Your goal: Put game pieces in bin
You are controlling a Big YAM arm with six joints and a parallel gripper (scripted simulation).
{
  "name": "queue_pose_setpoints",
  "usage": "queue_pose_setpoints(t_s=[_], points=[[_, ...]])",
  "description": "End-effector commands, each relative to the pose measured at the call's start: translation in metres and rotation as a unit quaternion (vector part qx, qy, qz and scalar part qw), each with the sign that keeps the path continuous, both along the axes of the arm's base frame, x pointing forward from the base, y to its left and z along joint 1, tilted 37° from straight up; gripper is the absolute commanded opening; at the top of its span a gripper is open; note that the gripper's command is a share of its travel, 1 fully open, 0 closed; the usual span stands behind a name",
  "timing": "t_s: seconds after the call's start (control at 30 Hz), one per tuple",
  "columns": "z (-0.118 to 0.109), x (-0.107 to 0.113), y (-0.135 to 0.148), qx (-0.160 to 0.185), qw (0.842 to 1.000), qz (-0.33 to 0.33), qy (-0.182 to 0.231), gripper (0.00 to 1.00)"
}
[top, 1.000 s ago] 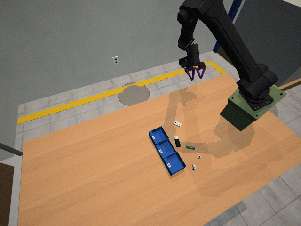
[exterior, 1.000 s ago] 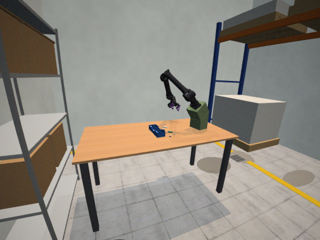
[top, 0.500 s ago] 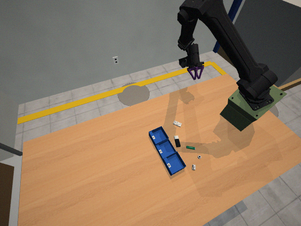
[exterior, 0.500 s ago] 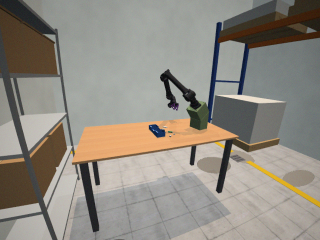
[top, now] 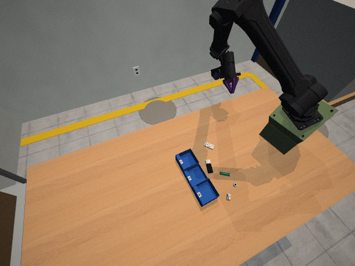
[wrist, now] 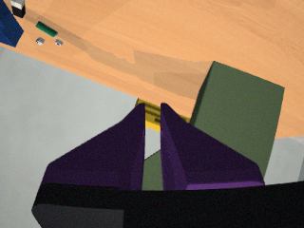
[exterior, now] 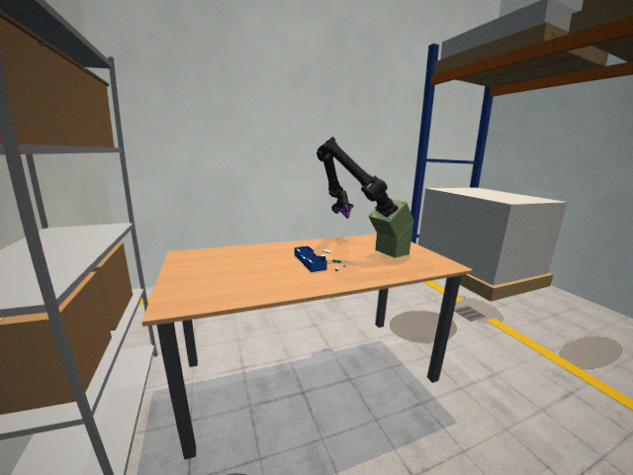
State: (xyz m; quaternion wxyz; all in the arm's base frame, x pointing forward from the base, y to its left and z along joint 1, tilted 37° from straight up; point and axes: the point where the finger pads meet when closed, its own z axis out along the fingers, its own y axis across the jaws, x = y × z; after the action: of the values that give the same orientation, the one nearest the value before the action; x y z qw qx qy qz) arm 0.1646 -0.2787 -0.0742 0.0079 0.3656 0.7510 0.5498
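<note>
While the arm hangs high above the worktop (top: pixel 114 200), its purple jaws stand nearly shut, a thin gap between them, holding and touching nothing.

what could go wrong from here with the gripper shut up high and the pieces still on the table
1. The gripper is shut on nothing, high above the table; it would likely need to reopen before descending on the domino, or it may just nudge it.
2. A black and white block, green strip, nut and a small white piece lie close by; a wrong pick seems possible.
3. The bin labels are unreadable here, so M could be mistaken.
</note>
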Motion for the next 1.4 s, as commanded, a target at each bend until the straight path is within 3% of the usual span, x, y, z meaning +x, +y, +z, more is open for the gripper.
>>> queue_pose_setpoints(t_s=[0.0,0.47,0.5,0.7,0.77,0.8,0.87,1.03,1.1,1.17,1.23,1.3,1.37], points=[[0.0,0.0,0.0,0.0,1.0,0.0,0.0,0.08],[0.0,0.0,0.0,0.0,1.0,0.0,0.0,0.08],[0.018,-0.012,-0.009,-0.008,1.0,-0.009,-0.006,0.08],[0.059,-0.041,-0.025,-0.019,1.0,-0.009,-0.007,0.08],[0.06,-0.041,-0.028,-0.022,1.0,-0.009,-0.007,0.08],[0.058,-0.033,-0.01,-0.042,0.999,0.005,-0.019,0.08],[0.067,-0.014,-0.007,-0.068,0.997,0.037,0.018,0.08],[0.069,-0.008,-0.006,-0.068,0.997,0.034,0.016,0.08],[0.077,0.003,0.002,-0.106,0.992,0.067,0.027,0.08],[0.081,0.011,0.007,-0.11,0.991,0.069,0.026,0.08],[0.089,0.022,0.016,-0.149,0.983,0.1,0.034,0.08],[0.094,0.03,0.021,-0.152,0.983,0.101,0.033,0.08],[0.101,0.041,0.031,-0.193,0.972,0.129,0.037,0.08]])
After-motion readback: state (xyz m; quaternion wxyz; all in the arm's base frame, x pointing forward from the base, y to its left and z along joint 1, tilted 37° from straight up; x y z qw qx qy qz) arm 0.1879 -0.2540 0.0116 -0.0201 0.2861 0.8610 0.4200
